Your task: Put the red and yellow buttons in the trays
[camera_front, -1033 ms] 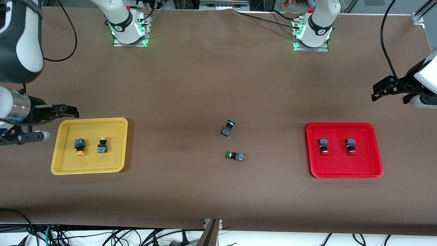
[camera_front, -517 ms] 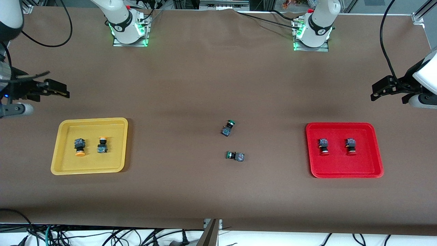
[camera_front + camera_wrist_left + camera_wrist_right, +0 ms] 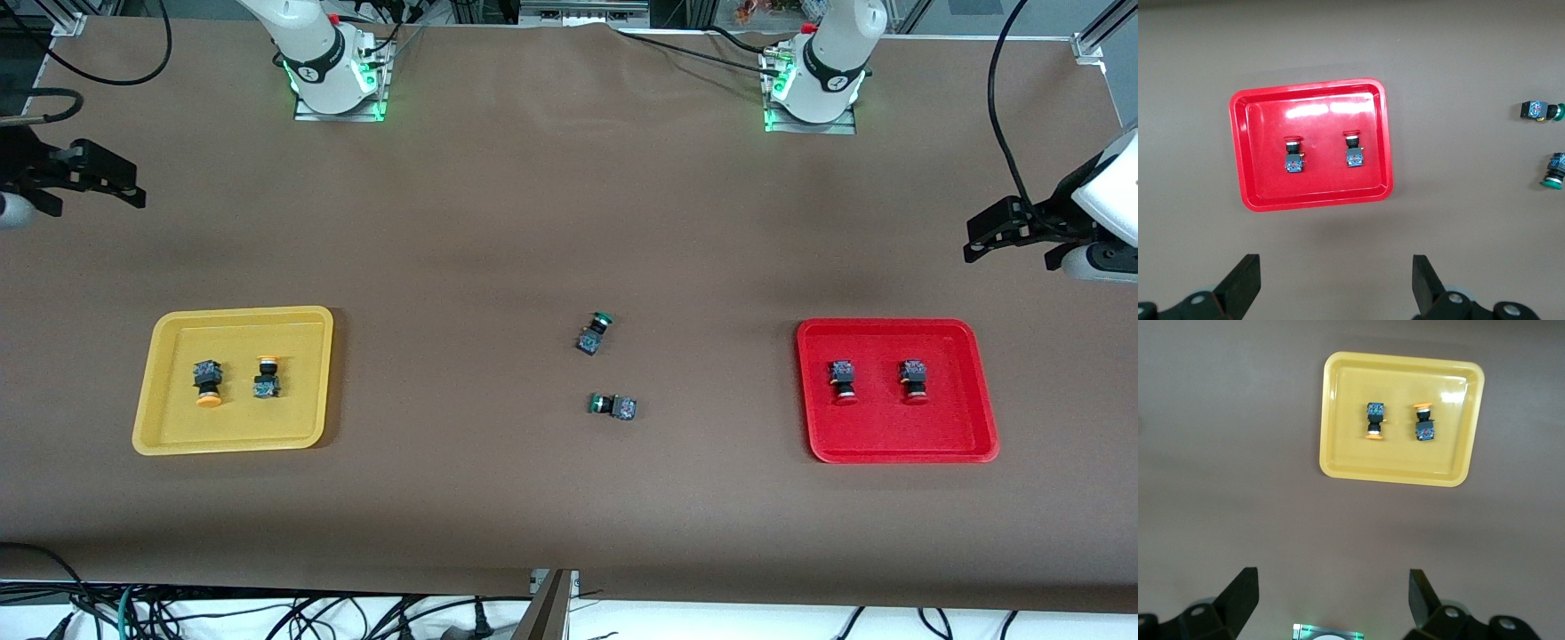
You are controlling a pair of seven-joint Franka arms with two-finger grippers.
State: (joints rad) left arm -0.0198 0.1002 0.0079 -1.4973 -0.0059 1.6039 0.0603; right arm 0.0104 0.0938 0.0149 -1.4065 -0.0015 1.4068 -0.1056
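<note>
Two yellow-capped buttons (image 3: 208,383) (image 3: 266,377) lie in the yellow tray (image 3: 293,413) at the right arm's end of the table. Two red-capped buttons (image 3: 843,380) (image 3: 913,379) lie in the red tray (image 3: 880,431) at the left arm's end. My right gripper (image 3: 133,191) is open and empty, high over bare table at that end's edge. My left gripper (image 3: 973,244) is open and empty, over bare table beside the red tray. The left wrist view shows the red tray (image 3: 1318,193) and its gripper (image 3: 1336,283). The right wrist view shows the yellow tray (image 3: 1345,457) and its gripper (image 3: 1333,597).
Two green-capped switches (image 3: 594,332) (image 3: 613,406) lie on the brown table's middle; they also show in the left wrist view (image 3: 1540,111) (image 3: 1555,170). The arm bases (image 3: 333,67) (image 3: 818,80) stand along the table's edge farthest from the front camera.
My right gripper has moved away from the yellow tray, farther from the front camera and toward the table's end. The left arm has barely moved. Buttons and trays are unchanged.
</note>
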